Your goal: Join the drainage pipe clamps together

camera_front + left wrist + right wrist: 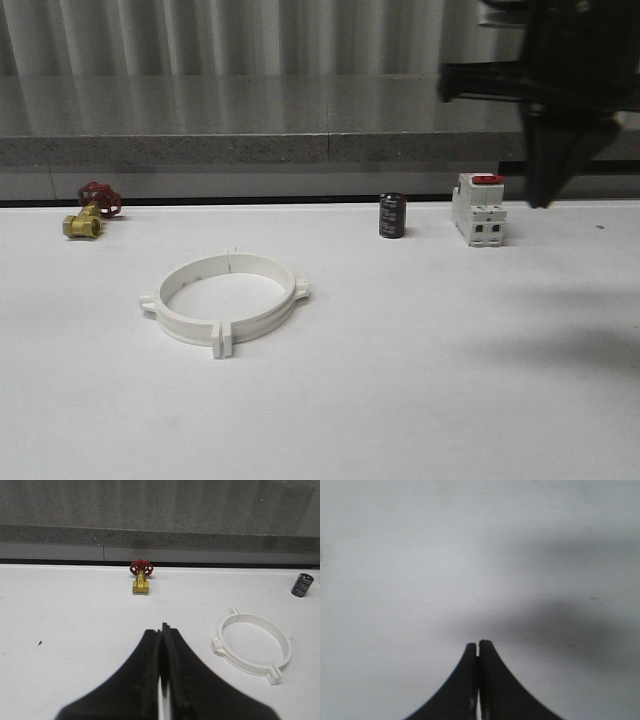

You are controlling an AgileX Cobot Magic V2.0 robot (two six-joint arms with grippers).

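Observation:
The two white drainage pipe clamps (226,300) lie on the white table as one closed ring, their end tabs meeting at front and back. In the left wrist view the same drainage pipe clamps (252,647) sit off to one side of my left gripper (161,628), which is shut with nothing between its fingers and well apart from the ring. My right gripper (543,195) hangs high at the right of the front view, above the table. In the right wrist view the right gripper (478,643) is shut and empty over bare table.
A brass valve with a red handle (88,212) lies at the back left. A dark cylinder (392,216) and a white red-topped switch block (478,210) stand at the back right. A grey ledge (300,150) runs behind the table.

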